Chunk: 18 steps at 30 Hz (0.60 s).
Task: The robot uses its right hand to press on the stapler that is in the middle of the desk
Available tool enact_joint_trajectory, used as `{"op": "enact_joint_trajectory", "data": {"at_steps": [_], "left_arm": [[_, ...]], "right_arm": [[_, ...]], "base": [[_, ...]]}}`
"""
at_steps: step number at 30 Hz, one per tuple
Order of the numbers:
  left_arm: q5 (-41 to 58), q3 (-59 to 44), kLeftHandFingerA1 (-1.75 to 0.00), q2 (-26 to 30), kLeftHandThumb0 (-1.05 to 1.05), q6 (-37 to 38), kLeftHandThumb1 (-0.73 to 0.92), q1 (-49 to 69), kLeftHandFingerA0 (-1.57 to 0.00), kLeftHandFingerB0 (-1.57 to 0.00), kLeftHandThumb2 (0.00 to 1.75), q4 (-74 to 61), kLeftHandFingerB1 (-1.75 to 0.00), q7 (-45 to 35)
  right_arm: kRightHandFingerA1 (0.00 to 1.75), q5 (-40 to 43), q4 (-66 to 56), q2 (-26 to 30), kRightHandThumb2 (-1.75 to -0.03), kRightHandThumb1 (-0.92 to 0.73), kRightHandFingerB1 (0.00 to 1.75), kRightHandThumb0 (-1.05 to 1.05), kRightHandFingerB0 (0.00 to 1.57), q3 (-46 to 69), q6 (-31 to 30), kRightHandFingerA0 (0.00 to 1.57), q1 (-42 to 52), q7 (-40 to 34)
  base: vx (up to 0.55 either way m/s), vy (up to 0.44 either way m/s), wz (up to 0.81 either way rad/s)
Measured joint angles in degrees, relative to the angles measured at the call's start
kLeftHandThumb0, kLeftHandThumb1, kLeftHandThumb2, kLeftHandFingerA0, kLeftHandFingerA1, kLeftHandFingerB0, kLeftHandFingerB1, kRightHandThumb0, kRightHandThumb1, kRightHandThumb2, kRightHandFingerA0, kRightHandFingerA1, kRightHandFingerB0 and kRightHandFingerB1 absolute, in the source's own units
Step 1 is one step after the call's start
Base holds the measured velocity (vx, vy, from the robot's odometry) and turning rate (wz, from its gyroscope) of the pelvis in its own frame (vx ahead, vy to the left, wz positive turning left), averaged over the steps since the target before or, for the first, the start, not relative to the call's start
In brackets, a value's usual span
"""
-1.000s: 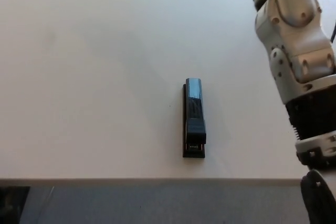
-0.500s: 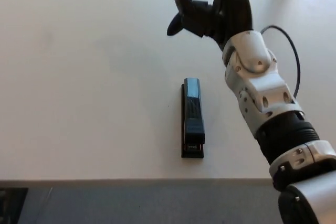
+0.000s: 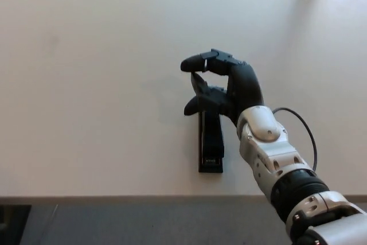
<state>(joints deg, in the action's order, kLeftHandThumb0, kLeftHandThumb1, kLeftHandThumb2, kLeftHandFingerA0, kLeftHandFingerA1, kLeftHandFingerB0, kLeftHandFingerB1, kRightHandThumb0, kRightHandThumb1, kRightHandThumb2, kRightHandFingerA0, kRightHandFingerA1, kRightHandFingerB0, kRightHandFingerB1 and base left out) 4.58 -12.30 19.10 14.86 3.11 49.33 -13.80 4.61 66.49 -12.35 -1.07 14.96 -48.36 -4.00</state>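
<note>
A black stapler [image 3: 211,144] lies lengthwise in the middle of the white desk [image 3: 103,84], its near end toward the front edge. My right hand [image 3: 221,87] hovers over the stapler's far end and hides it. The fingers are spread and curled, holding nothing. I cannot tell whether the hand touches the stapler. The white and black forearm [image 3: 275,159] comes in from the lower right. My left hand does not show.
The desk's front edge [image 3: 114,198] runs along the bottom of the picture, with grey floor below it. A thin black cable [image 3: 307,133] loops off the right wrist.
My right hand has come down and toward me, from the far part of the desk to right over the stapler's far end. The stapler has not moved.
</note>
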Motion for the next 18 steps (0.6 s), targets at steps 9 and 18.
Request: {"op": "enact_joint_trajectory", "data": {"at_steps": [9, 18], "left_arm": [[-0.17, 0.48, -0.52, 0.0, -0.33, 0.07, 0.67, 0.74, -0.05, -0.05, 1.21, -0.85, -0.52, 0.36], [-0.13, 0.42, -0.52, 0.0, -0.34, 0.08, 0.67, 1.19, -0.05, -0.05, 1.2, -1.26, -0.52, 0.35]], "right_arm": [[1.05, -1.74, 1.56, -0.09, -0.67, -0.78, 1.02, -0.11, 0.78, -0.69, 1.74, 1.19, 0.57, -1.52], [0.93, -2.42, 2.47, -0.1, -0.62, -0.73, 1.14, -0.23, 0.75, -1.26, 3.54, 1.24, 1.89, -1.34]], "base": [[0.0, 0.0, 0.0], [0.0, 0.0, 0.0]]}}
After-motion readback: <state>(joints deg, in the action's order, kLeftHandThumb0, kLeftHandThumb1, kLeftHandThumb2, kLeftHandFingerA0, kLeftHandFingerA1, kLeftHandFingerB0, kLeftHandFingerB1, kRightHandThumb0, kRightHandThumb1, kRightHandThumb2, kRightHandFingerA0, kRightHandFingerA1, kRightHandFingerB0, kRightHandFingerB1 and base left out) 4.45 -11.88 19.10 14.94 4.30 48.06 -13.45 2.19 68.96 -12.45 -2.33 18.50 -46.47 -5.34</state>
